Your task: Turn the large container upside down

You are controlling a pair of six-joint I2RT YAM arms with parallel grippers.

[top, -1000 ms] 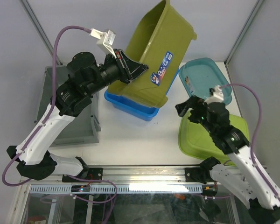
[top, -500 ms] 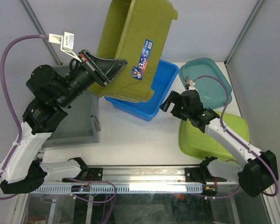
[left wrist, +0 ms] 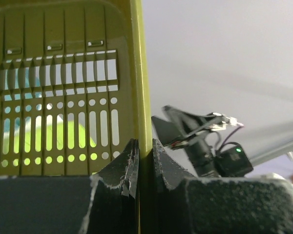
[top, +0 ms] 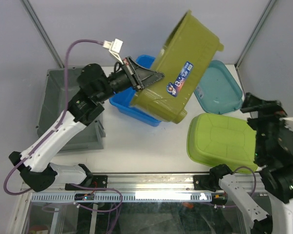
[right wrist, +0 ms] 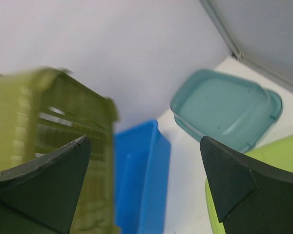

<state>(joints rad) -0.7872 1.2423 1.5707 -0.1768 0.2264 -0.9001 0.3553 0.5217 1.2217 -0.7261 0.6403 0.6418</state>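
The large container [top: 180,63] is an olive-green tub with a blue label, held in the air and tilted on its side over the back of the table. My left gripper [top: 155,76] is shut on its rim. In the left wrist view the jaws [left wrist: 145,146] pinch the thin green wall edge, with the slotted container [left wrist: 63,73] filling the left. At the far right my right gripper [top: 256,106] stands open, apart from the container. In its own view the right gripper [right wrist: 143,141] holds nothing, and the blurred container [right wrist: 44,146] lies to its left.
A blue bin [top: 132,105] [right wrist: 141,180] sits under the raised container. Behind on the right is a teal lid [top: 219,87] [right wrist: 224,109]. A light green lid [top: 219,139] lies at the front right, and a grey bin [top: 53,112] stands at the left.
The left arm has swung the container to the right and tipped it over further. The right arm has drawn back from the middle to the far right, still open.
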